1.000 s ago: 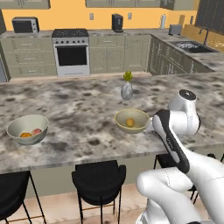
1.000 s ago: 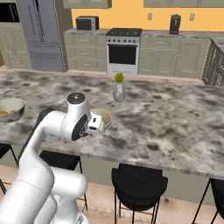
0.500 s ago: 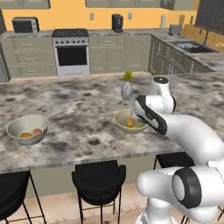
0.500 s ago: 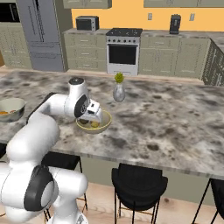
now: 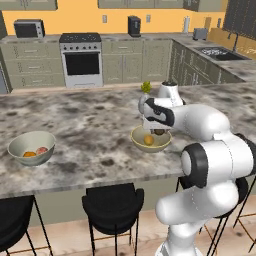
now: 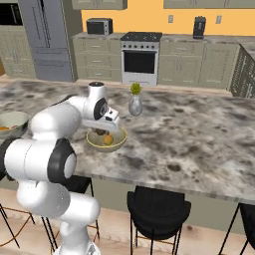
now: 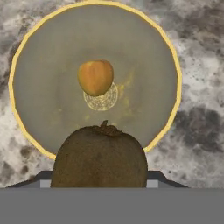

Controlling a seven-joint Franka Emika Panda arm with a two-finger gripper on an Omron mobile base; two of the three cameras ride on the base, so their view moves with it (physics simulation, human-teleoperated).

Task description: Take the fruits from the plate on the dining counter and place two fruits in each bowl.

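Brown-green fruit (image 7: 100,155) pinched in the fingers (image 5: 159,131) above the near bowl (image 7: 30,144).
Fingers closed on that fruit, which hangs just over the bowl's rim side nearest the hand; a yellow-orange fruit (image 7: 95,77) lies at the bowl's centre. Bowl stands on the marble counter (image 5: 90,125) near a small vase (image 6: 135,104). Well apart along the counter, the second bowl (image 5: 22,148) holds an orange fruit (image 5: 29,154) and a pinkish-red fruit (image 5: 42,150), touching or nearly so.

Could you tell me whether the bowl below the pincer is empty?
Not empty: the bowl holds one yellow-orange fruit near its centre.
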